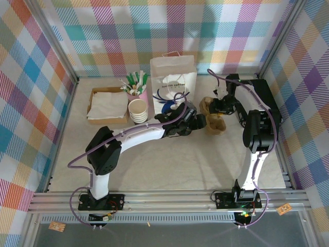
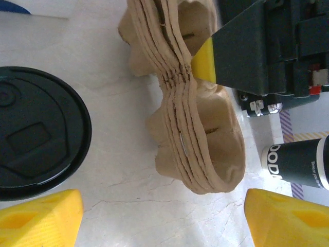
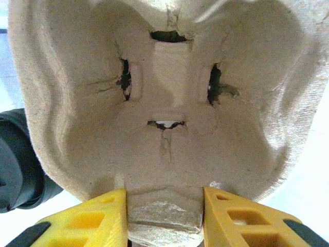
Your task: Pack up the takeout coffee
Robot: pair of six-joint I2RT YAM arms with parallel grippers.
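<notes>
A stack of brown pulp cup carriers [image 1: 216, 123] stands upright on the table, right of centre. My right gripper [image 3: 164, 216] is part open around the pulp carrier [image 3: 164, 103]. One of its yellow fingers [image 2: 204, 62] shows at the stack's [image 2: 205, 134] middle. My left gripper [image 2: 164, 221] is open, and the stack's near end lies just ahead of its yellow fingertips, not touching them. A round black lid [image 2: 36, 139] shows from above at the left. I cannot tell whether it caps the takeout coffee.
The white paper bag [image 1: 173, 77] stands upright behind my left gripper [image 1: 199, 122]. Left of it are stacked paper cups [image 1: 138, 110], a pink cup of straws [image 1: 136, 85] and a napkin box [image 1: 108, 105]. A dark cylinder with white lettering [image 2: 298, 164] lies at the right.
</notes>
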